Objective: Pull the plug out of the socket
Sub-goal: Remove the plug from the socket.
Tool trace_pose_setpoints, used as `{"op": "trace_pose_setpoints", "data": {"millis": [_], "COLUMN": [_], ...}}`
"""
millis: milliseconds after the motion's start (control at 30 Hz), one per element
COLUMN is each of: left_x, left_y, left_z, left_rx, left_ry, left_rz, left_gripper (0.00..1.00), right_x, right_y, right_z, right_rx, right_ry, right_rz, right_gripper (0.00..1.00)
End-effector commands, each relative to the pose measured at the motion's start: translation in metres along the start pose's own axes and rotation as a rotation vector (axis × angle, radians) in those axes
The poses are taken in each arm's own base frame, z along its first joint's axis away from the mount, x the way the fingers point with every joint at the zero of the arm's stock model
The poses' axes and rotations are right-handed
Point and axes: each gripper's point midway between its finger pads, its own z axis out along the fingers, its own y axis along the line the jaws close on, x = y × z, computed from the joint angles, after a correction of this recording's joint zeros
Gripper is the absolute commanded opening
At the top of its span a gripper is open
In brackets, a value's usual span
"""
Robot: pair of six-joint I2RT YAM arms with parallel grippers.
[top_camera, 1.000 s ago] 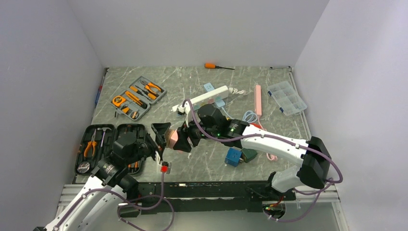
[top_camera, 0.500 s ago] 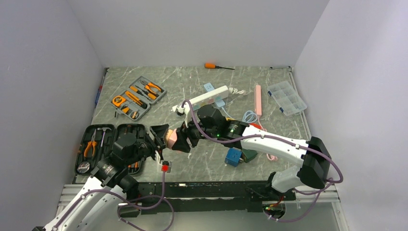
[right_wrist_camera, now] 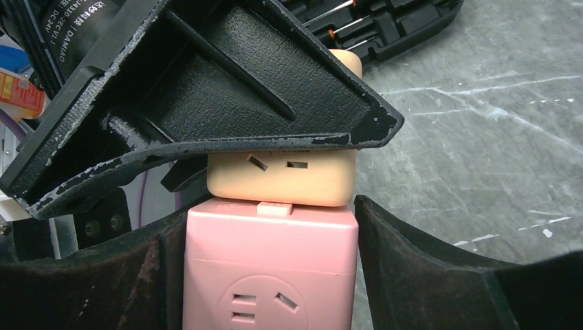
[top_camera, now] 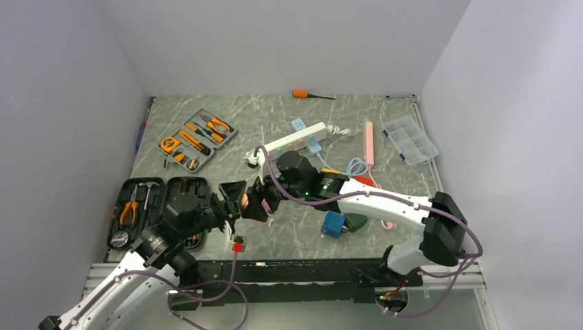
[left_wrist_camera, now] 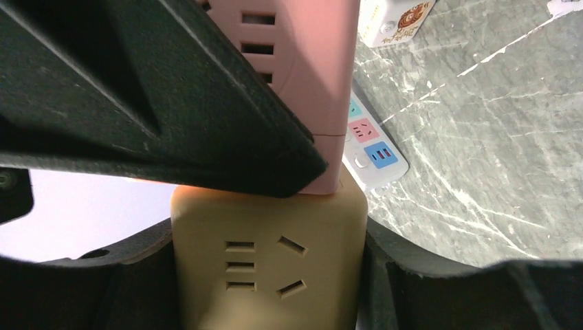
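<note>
A tan cube socket (left_wrist_camera: 268, 261) and a pink cube plug adapter (right_wrist_camera: 271, 268) are joined end to end and held above the table. My left gripper (left_wrist_camera: 268, 271) is shut on the tan cube, which also shows in the right wrist view (right_wrist_camera: 282, 179). My right gripper (right_wrist_camera: 271, 275) is closing on the pink cube, which also shows in the left wrist view (left_wrist_camera: 302, 69). A small pink tab shows at the joint. In the top view the grippers meet at the pair (top_camera: 243, 199), left gripper (top_camera: 230, 196) and right gripper (top_camera: 256, 203).
A white power strip (top_camera: 295, 139) lies behind the grippers. A grey tool tray (top_camera: 198, 138) and a black tool case (top_camera: 148, 206) are on the left. A blue cube (top_camera: 334, 223) and a green cube (top_camera: 356, 221) sit at the right, a clear organiser box (top_camera: 410, 139) at the far right.
Both grippers and the joined cubes have stayed in about the same place. The two cubes stay joined.
</note>
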Motion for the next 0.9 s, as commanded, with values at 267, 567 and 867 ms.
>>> {"op": "trace_pose_setpoints", "data": {"millis": [267, 567, 867], "left_x": [0.011, 0.021, 0.049], "left_y": [0.037, 0.017, -0.006], "left_z": [-0.002, 0.002, 0.013], "left_rx": [-0.146, -0.061, 0.005], "left_ry": [0.065, 0.116, 0.215], "left_rz": [0.053, 0.049, 0.088], "left_gripper": [0.01, 0.0, 0.0], "right_x": [-0.007, -0.003, 0.034], "right_y": [-0.004, -0.007, -0.006], "right_z": [0.004, -0.011, -0.035], "right_rx": [0.011, 0.058, 0.081], "right_ry": [-0.025, -0.018, 0.073], "right_rz": [-0.009, -0.015, 0.009], "right_gripper": [0.67, 0.05, 0.0]}}
